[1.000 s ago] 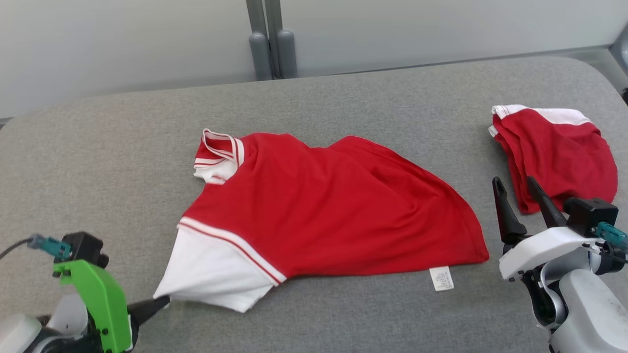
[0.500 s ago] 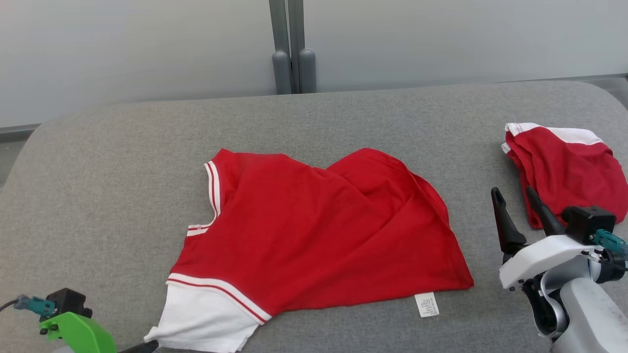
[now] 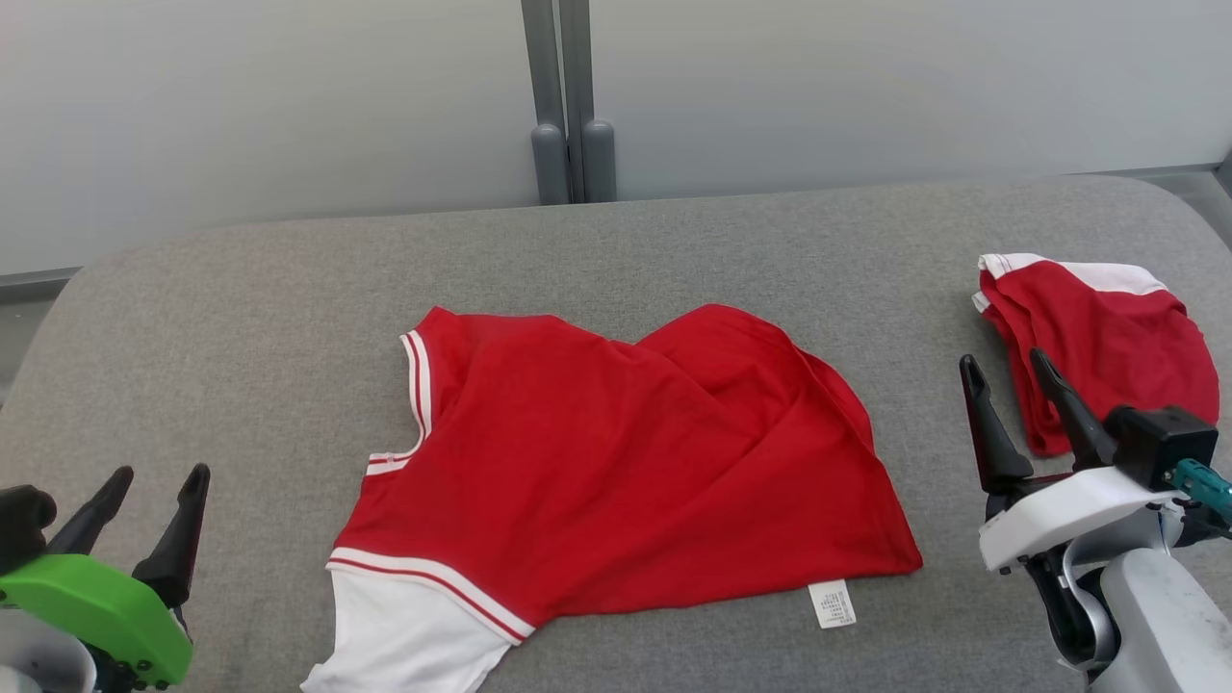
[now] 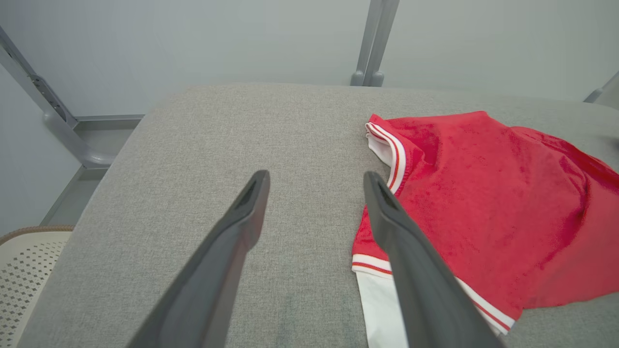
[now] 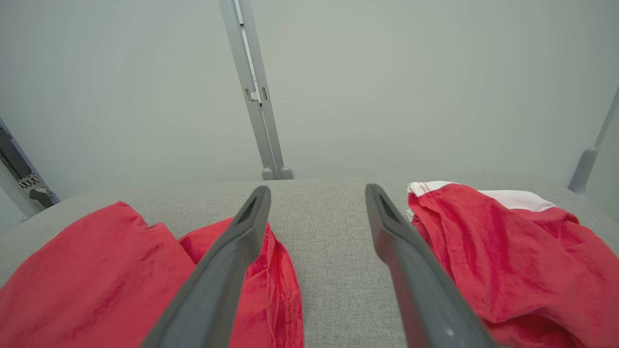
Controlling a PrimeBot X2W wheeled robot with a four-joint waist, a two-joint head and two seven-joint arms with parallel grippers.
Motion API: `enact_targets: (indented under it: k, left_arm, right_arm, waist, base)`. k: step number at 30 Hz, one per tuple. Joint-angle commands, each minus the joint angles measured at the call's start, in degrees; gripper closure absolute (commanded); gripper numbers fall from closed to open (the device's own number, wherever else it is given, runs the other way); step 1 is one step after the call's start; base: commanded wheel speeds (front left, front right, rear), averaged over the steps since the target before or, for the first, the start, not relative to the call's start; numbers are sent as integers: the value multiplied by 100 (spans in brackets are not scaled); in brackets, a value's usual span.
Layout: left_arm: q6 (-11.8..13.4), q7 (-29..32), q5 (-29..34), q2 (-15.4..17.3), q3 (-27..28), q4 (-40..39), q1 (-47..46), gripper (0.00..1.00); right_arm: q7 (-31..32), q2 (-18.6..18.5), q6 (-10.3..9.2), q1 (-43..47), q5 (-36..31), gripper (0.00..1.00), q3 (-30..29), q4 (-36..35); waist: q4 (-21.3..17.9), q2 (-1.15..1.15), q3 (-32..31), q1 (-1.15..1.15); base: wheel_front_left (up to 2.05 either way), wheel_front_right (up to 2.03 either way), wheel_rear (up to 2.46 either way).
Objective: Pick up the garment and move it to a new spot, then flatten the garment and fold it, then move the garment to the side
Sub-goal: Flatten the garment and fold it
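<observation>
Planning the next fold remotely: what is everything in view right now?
Jersey shirt: one, red with white sleeve, spread wrinkled mid-table.
Care label: one, white, at shirt's near hem.
Second garment: one, red with white trim, heaped at table's right end.
Padded table: one, grey, beneath both garments.
Upright posts: two, grey, behind table's far edge.
Perforated object: one, cream, off table's left corner.
Left gripper: one, dark fingers, open, left of the sleeve.
Right gripper: one, dark fingers, open, between the garments.
</observation>
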Motion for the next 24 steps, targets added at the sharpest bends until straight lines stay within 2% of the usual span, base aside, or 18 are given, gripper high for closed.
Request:
enact_targets:
  k: [1, 5, 9, 11, 18, 24]
  left_arm:
    - [224, -324, 231, -65, 50, -142, 103, 0]
    - [742, -868, 732, -363, 189, -503, 276, 0]
    - [935, -986, 1363, -688, 373, -662, 472, 0]
    - [973, -986, 1705, -981, 517, -720, 561, 0]
    - [779, -981, 2510, -1935, 1214, -561, 1200, 0]
    - [328, -982, 2968, -2577, 1723, -364, 1565, 0]
  right_arm:
    - [-53, -34, -5, 97, -35, 0, 26, -107]
    - [-81, -72, -6, 211, -16, 0, 152, -327]
    - [-83, -168, -6, 403, 111, 0, 372, -509]
    - [-87, -250, -6, 502, 166, 0, 435, -510]
    - [-90, -220, -5, 764, 235, 0, 333, -440]
    - [-90, -173, -6, 700, 135, 0, 376, -429]
  waist:
    - [12, 0, -16, 0]
    - [21, 0, -59, 0]
    - [58, 0, -96, 0]
    - [65, 0, -109, 0]
    - [49, 0, -134, 0]
    - [35, 0, -116, 0]
  base:
    - [0, 0, 0]
    - [0, 0, 0]
    - [0, 0, 0]
    - [0, 0, 0]
    - [0, 0, 0]
    - [0, 0, 0]
